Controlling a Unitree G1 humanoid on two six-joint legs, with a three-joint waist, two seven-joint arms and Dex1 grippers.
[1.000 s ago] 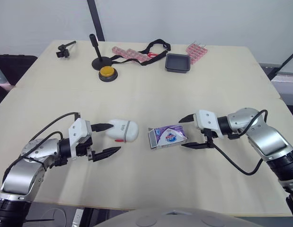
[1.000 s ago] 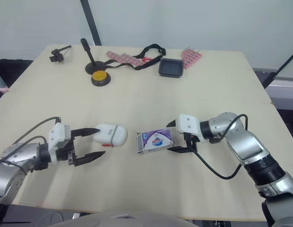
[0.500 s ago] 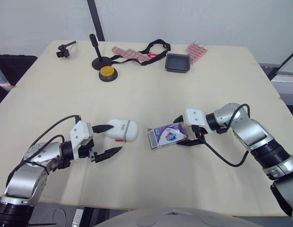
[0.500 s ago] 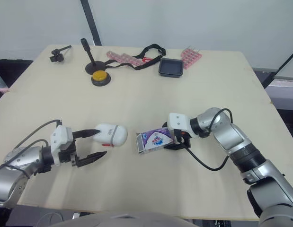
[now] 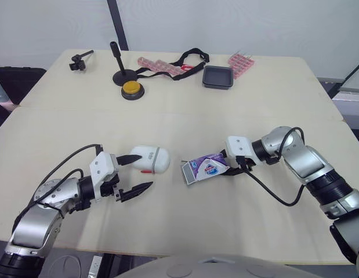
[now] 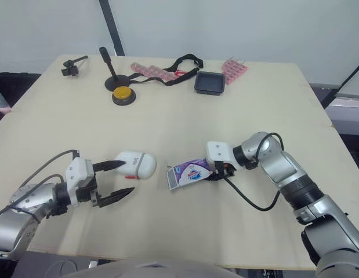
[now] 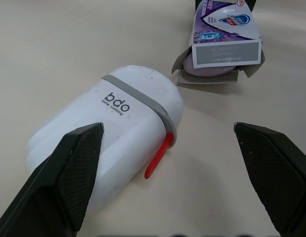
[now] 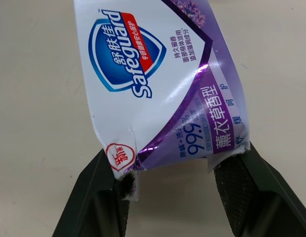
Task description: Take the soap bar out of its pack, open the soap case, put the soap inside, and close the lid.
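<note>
Soap pack [image 5: 205, 168] lies mid-table, long axis left-right, open flap end toward the soap case [image 5: 150, 159], with the pale soap bar [image 7: 214, 66] showing inside. Right gripper [image 5: 224, 167] is pinched on the pack's other end, which looks slightly raised, hard to confirm. Left gripper [image 5: 145, 171] is spread wide, 1 finger beside the closed white case with grey band and red clasp. Black tray [image 5: 217, 76] and yellow button [image 5: 131, 88] sit well apart at the far edge.
</note>
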